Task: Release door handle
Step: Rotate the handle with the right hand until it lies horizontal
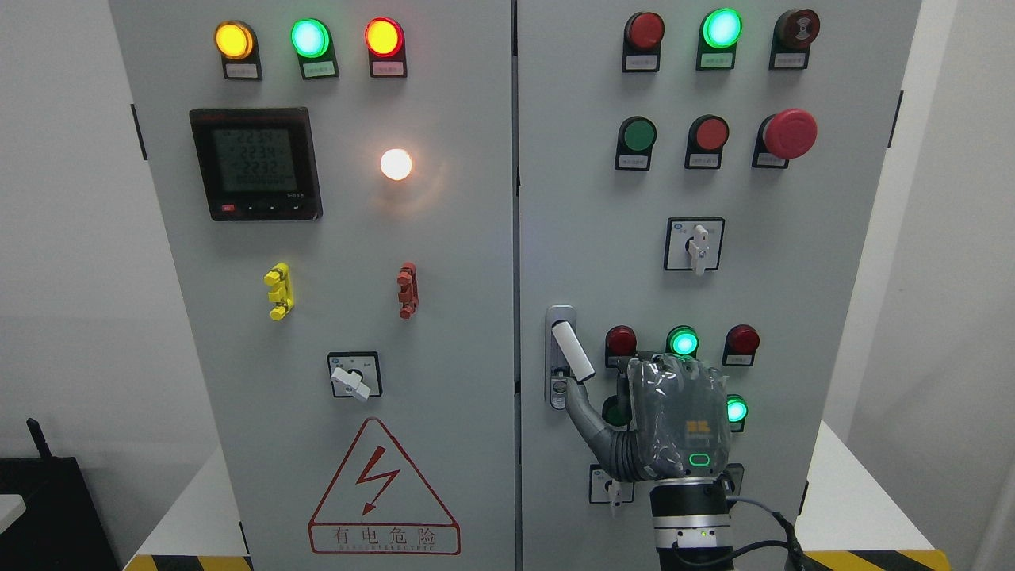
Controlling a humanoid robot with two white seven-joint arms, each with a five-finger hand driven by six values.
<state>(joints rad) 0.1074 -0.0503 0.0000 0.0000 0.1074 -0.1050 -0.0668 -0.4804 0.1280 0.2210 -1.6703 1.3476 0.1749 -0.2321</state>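
The door handle [572, 350] is a white lever on a silver lock plate [558, 392] at the left edge of the right cabinet door. It is tilted, with its lower end swung out to the right. My right hand [626, 385] rises from the bottom edge, its back toward me, just right of the handle. Its thumb [585, 412] stretches up and left, the tip right under the handle's lower end. The other fingers are curled in and are not wrapped around the lever. The hand holds nothing. My left arm does not show.
The right door [793, 285] carries lamps, push buttons, a red mushroom stop button [789, 133] and a rotary switch [695, 244]; several lamps sit right behind my hand. The left door [444, 262] has a meter [256, 163], lamps, a rotary switch [354, 376] and a warning triangle [383, 492].
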